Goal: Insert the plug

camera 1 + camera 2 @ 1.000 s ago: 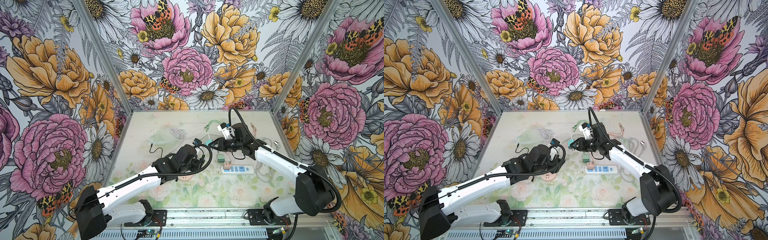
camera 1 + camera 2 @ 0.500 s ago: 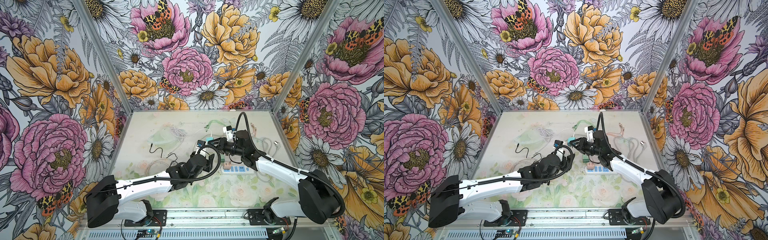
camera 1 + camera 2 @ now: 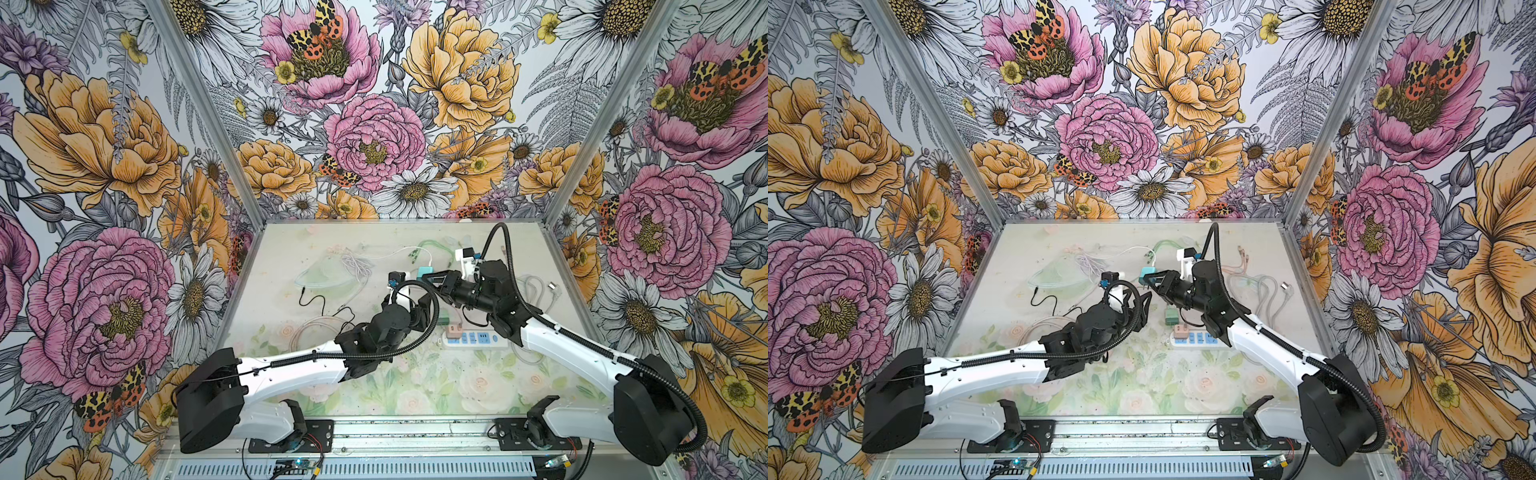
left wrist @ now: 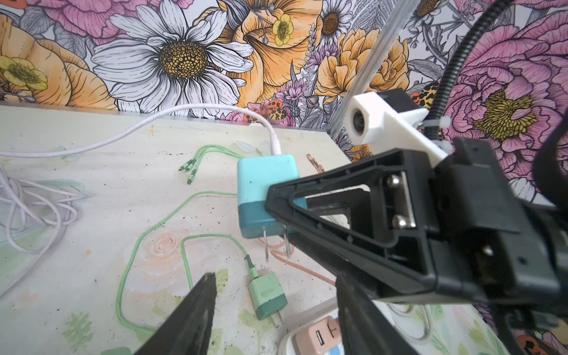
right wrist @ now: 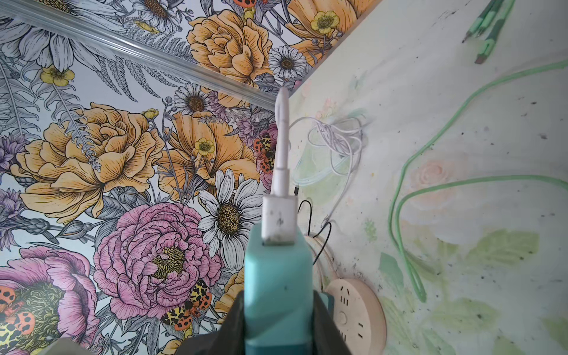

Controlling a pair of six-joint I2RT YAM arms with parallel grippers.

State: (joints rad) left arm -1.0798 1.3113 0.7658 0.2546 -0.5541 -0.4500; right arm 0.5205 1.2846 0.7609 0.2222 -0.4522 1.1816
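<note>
The right gripper (image 3: 433, 277) is closed on the turquoise block-shaped charger plug (image 4: 266, 187), its black fingers pressed against two opposite sides of the plug's darker lower band. In the left wrist view the plug's two metal prongs are bare and point down toward the pale floral-printed table (image 3: 286, 249). A white cable (image 4: 123, 139) is plugged into the end of the plug opposite the prongs and trails off to a loose tangle farther left on the table. In both top views the plug sits farther toward the back wall than the white power strip with blue sockets (image 3: 476, 338), apart from it and not seated in any socket. A small pink adapter (image 3: 453, 331) is plugged into the strip's left end, and a small green charger plug (image 4: 268, 299) lies flat on the table just beside it, its thin green cable (image 4: 147, 233) looping away. The left gripper (image 3: 1138, 309) sits close to the right one, near the strip, with its jaws spread wide and nothing between them.
</note>
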